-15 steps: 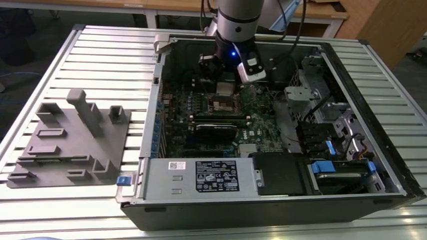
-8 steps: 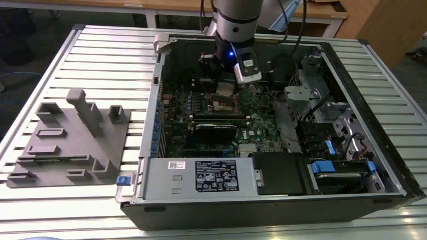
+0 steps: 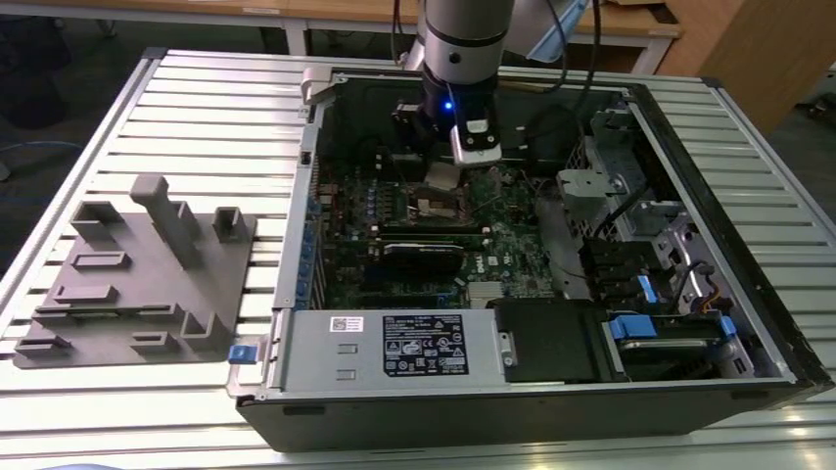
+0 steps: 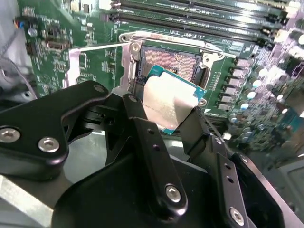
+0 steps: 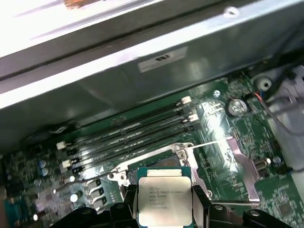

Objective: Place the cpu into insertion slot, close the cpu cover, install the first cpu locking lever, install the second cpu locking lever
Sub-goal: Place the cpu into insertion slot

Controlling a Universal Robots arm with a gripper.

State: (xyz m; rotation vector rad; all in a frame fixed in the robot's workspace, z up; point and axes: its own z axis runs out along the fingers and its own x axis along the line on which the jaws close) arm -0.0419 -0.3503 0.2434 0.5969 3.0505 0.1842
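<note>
The cpu (image 4: 167, 102) sits between the two black fingers of the claw (image 4: 166, 116), pinched by opposite edges with its dull silver top facing the camera in both wrist views. In the second wrist view a strip of its green underside edge shows at one side. In the first wrist view the cpu (image 5: 164, 197) lies flat between the fingers (image 5: 130, 206), so the claw (image 5: 165, 205) is clenched on the chip, its jaws only as far apart as the chip is wide.

The insertion slot (image 4: 173, 59) lies just beyond the chip, its dark pin field uncovered inside a silvery metal rim; the cpu is not seated in it. A thin locking lever (image 4: 99, 46) reaches out sideways from the slot's corner. Long black memory slots (image 5: 133, 128) run alongside on the green circuit board (image 3: 510, 245).

In the exterior view the claw (image 3: 448, 168) hangs over the slot (image 3: 438, 204) inside the open computer case (image 3: 784, 323), which lies on the ribbed metal desk (image 3: 196, 108). A grey moulded fixture (image 3: 131, 274) rests near the desk's edge on the exterior view's left.
</note>
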